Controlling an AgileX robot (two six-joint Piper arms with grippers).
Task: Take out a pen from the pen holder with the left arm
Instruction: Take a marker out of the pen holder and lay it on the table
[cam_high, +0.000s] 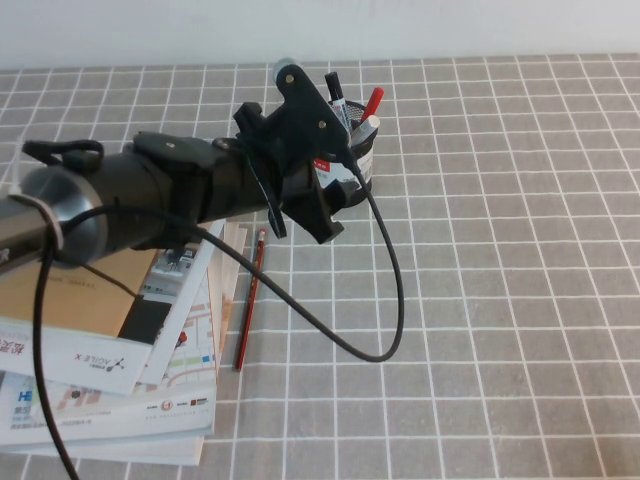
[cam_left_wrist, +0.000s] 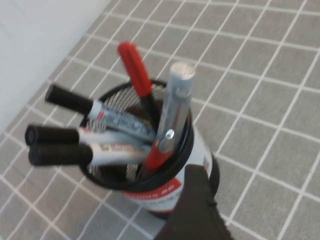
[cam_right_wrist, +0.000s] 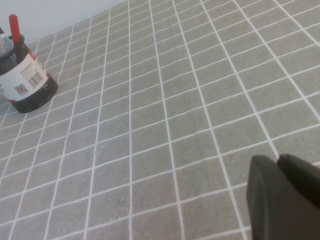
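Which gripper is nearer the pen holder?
Left. The left gripper hangs right beside the pen holder; the right gripper is well away from it.

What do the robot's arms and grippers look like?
The left arm is a black tube with a grey metal joint and a looping black cable. The left gripper, at the pen holder, is black and flat-sided. The right gripper, over the tiled table, is dark, rounded.

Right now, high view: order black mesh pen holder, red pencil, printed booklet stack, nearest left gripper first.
1. Black mesh pen holder, beside the left gripper.
2. Red pencil, toward the robot.
3. Booklet stack, near-left corner.
Right gripper: over the tiled table.
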